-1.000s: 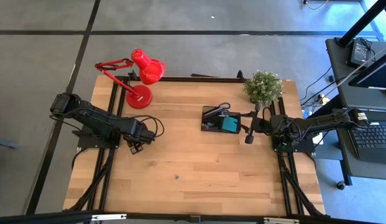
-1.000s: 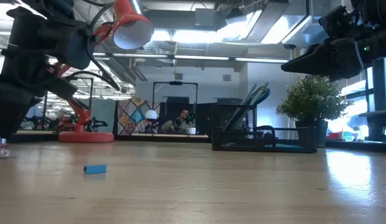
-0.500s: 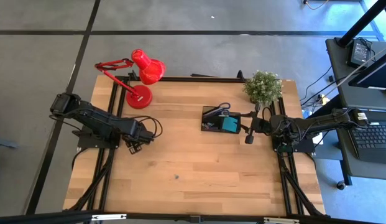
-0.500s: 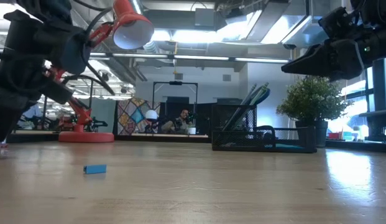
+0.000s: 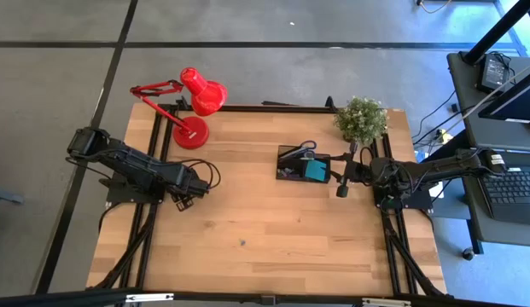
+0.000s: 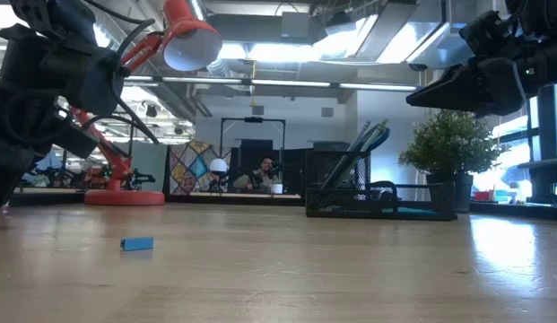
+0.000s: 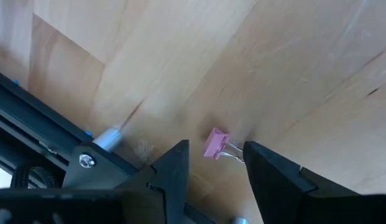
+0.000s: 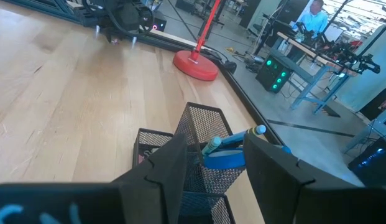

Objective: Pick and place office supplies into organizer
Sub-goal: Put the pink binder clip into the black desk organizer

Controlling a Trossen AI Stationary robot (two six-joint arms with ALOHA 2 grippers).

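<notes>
A small pink binder clip (image 7: 215,144) lies on the wood near the table's left edge, beside a black frame rail (image 7: 43,115). My left gripper (image 7: 214,150) (image 5: 186,203) points down over it, open, one finger on either side of the clip without touching it. The black mesh organizer (image 5: 300,164) (image 6: 381,193) stands at the far right and holds blue-handled scissors (image 8: 225,157), pens and a teal pad (image 5: 316,170). My right gripper (image 5: 341,189) (image 8: 214,142) hangs open and roughly level just to its right, with nothing in it. A tiny blue piece (image 6: 136,243) lies on the middle of the table.
A red desk lamp (image 5: 196,107) stands at the far left corner and a potted plant (image 5: 361,119) at the far right. Bare wood lies between the arms and toward the near edge (image 5: 265,247). A person (image 6: 263,172) sits in the room behind.
My left gripper has sunk a little toward the table and drawn slightly toward the left edge, staying open. My right gripper has kept still.
</notes>
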